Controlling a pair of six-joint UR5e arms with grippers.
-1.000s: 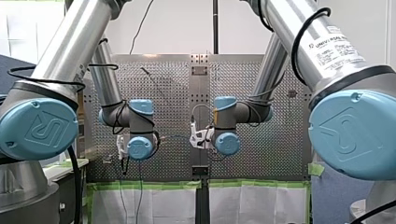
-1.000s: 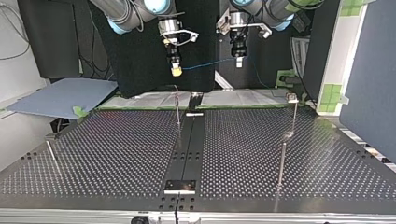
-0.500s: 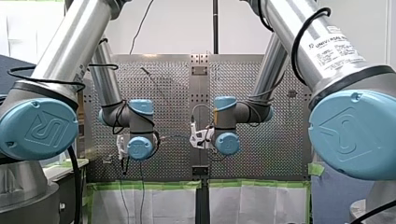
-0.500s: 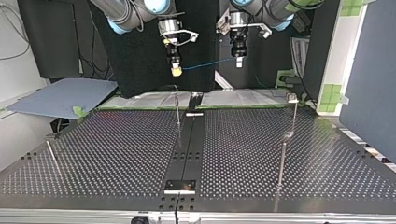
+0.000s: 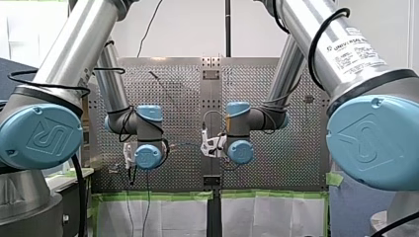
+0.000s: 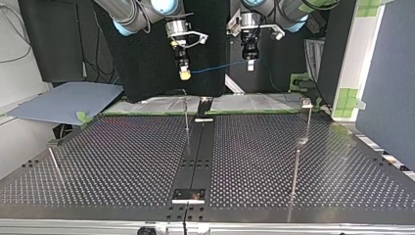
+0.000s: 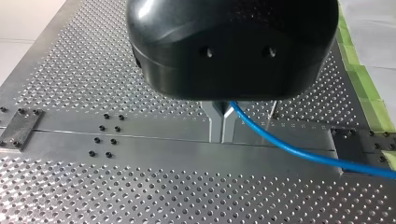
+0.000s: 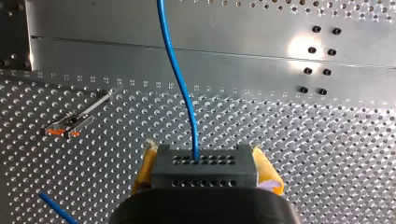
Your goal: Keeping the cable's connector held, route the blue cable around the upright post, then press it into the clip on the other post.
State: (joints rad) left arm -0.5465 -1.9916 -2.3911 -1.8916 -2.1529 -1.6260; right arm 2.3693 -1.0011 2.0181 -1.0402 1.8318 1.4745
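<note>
My right gripper [image 8: 204,164] is clamped by its yellow pads [image 8: 143,173] on the dark grey hole-dotted connector block [image 8: 204,175], likely light and rigid, the best hold, while the thin blue cable [image 8: 180,84], probably limp and slick, runs mid-air to my left gripper [image 7: 222,123], its metal fingers [image 7: 215,122] pinched on it.

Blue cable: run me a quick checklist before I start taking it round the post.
1. Connector held by my right pincer: ok, yellow pads clamp its sides.
2. My left pincer shut on the blue cable: ok, metal fingers pinch it.
3. Span between the pincers free: ok, it hangs in the air in the top view.
4. Cable round the upright post: not ok, not yet routed.
5. Clip on the post at the top view's right ready to take it: cannot tell, too small.
</note>
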